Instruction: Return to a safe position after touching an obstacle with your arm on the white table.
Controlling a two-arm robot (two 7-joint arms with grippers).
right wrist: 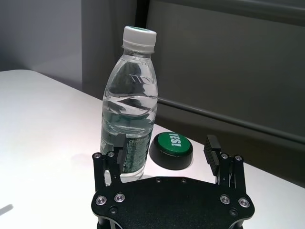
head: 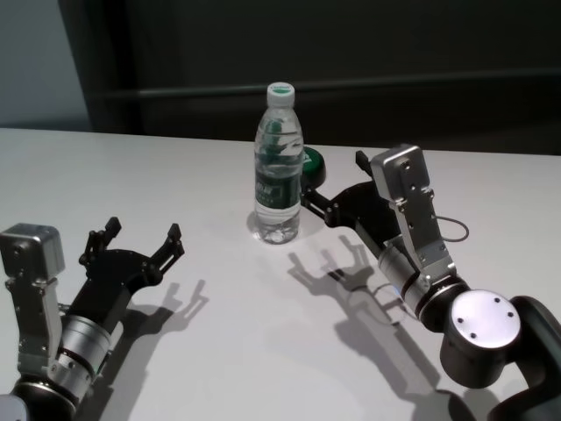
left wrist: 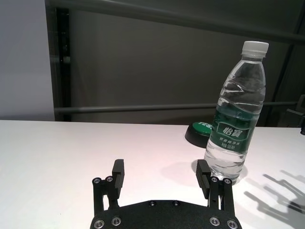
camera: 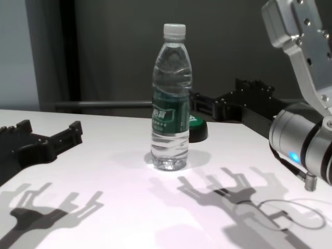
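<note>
The obstacle, a clear water bottle (head: 279, 167) with a white cap and a dark green label, stands upright on the white table (head: 131, 167). My right gripper (head: 336, 181) hovers open just to its right. One finger (head: 311, 203) lies close against the bottle's lower side, and I cannot tell if it touches. In the right wrist view the bottle (right wrist: 131, 105) rises in front of one finger of that gripper (right wrist: 165, 149). My left gripper (head: 142, 233) is open and holds nothing, low at the near left. It faces the bottle (left wrist: 236, 114) from a distance.
A low black round object with a green top (right wrist: 171, 148) sits on the table just behind and right of the bottle, beyond the right gripper's fingers. A thin cable (head: 451, 230) loops off the right forearm. A dark wall runs along the table's far edge.
</note>
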